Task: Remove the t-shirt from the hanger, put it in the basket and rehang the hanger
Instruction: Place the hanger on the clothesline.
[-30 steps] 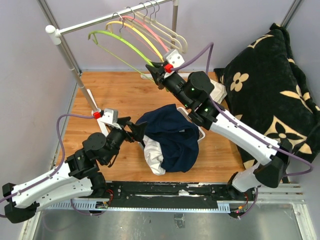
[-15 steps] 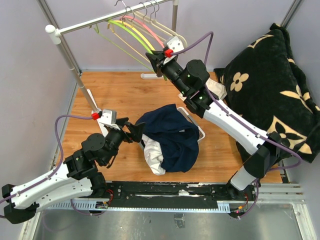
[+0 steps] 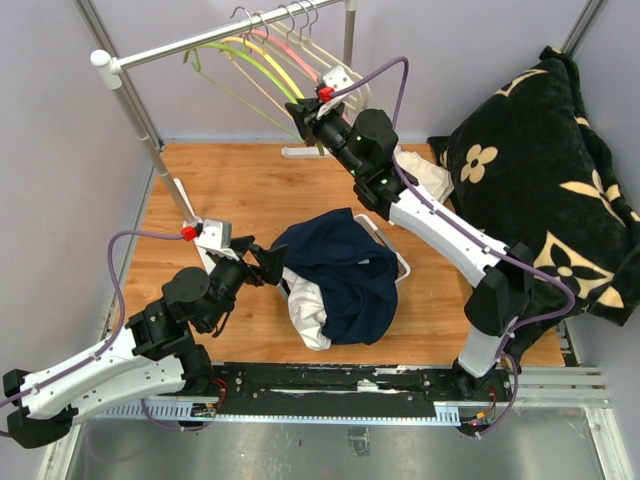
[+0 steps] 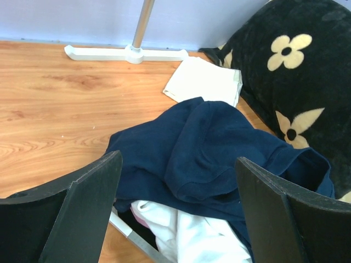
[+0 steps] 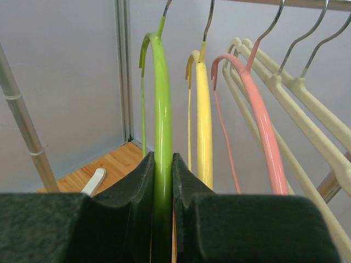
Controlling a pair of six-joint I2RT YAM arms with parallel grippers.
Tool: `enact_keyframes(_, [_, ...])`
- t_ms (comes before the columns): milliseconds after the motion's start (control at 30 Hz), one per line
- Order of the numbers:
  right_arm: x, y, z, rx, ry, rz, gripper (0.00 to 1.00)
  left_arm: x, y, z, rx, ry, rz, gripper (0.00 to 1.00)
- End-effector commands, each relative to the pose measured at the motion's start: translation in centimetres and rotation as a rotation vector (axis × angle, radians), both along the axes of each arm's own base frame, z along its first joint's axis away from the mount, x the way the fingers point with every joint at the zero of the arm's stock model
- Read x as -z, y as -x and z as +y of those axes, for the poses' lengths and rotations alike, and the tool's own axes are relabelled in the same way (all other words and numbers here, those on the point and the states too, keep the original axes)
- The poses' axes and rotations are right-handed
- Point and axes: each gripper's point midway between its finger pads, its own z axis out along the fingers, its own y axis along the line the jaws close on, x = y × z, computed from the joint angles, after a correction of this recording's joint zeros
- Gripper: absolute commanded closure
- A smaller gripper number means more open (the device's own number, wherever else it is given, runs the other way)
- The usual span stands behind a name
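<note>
Tightly packed hangers (image 5: 204, 120) — open floor (image 4: 55, 93) left

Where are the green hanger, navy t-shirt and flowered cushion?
green hanger (image 5: 162, 109), right wrist view, its curved arm
navy t-shirt (image 4: 208, 142), left wrist view, middle of the cloth
flowered cushion (image 3: 540, 140), top view, its patterned face

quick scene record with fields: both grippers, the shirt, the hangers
left gripper: open, jaws wide, facing the navy t-shirt
right gripper: shut on the green hanger, up by the rail
navy t-shirt: off any hanger, heaped on the table over a white garment
other hangers: yellow hanger, pink hanger, cream hangers, all bare
</note>
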Motion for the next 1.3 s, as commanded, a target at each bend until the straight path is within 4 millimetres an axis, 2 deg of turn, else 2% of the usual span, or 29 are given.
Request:
enact_keyframes(0, [-4.3, 0.2, -1.0, -0.015, -0.109, -0.067, 0.99, -0.1, -0.2, 0.7, -0.033, 0.009, -0.003, 0.11])
enact_keyframes(200, [-2.8, 0.2, -1.0, -0.021, -0.097, -0.034, 0.99, -0.7, -0.3, 0.7, -0.035, 0.011, -0.012, 0.10])
enact_keyframes(233, [-2.7, 0.3, -1.1, -0.021, -0.095, -0.030, 0.98, -0.9, -0.2, 0.7, -0.032, 0.010, -0.017, 0.03])
enact_keyframes(267, [-2.5, 0.4, -1.2, -0.020, -0.094, -0.027, 0.97, -1.1, -0.3, 0.7, -0.032, 0.006, -0.023, 0.01])
enact_keyframes(367, [-2.0, 0.7, -1.7, -0.008, -0.087, -0.018, 0.88, -1.8, -0.4, 0.7, -0.037, 0.003, -0.034, 0.00])
enact_keyframes(467, [-1.7, 0.7, -2.1, 0.005, -0.077, -0.012, 0.84, -2.3, -0.7, 0.5, -0.044, -0.016, -0.033, 0.00])
enact_keyframes(533, [-1.6, 0.9, -2.4, 0.010, -0.072, -0.011, 0.75, -2.4, -0.9, 0.2, -0.047, -0.026, -0.031, 0.00])
enact_keyframes(767, [-2.9, 2.3, -4.3, 0.038, -0.069, -0.044, 0.58, -3.4, -1.3, -0.6, -0.040, -0.008, -0.047, 0.00])
enact_keyframes(1000, [-5.0, 5.0, -7.2, 0.062, -0.081, -0.098, 0.52, -3.2, -1.7, -1.5, -0.035, -0.061, -0.030, 0.00])
enact_keyframes(1100, [-5.2, 6.4, -8.9, 0.084, -0.077, -0.111, 0.49, -3.2, -2.0, -1.8, -0.039, -0.053, -0.033, 0.00])
enact_keyframes(1267, [-5.2, 9.8, -13.6, 0.155, -0.073, -0.123, 0.45, -3.8, -2.1, -2.8, -0.006, -0.034, -0.062, 0.00])
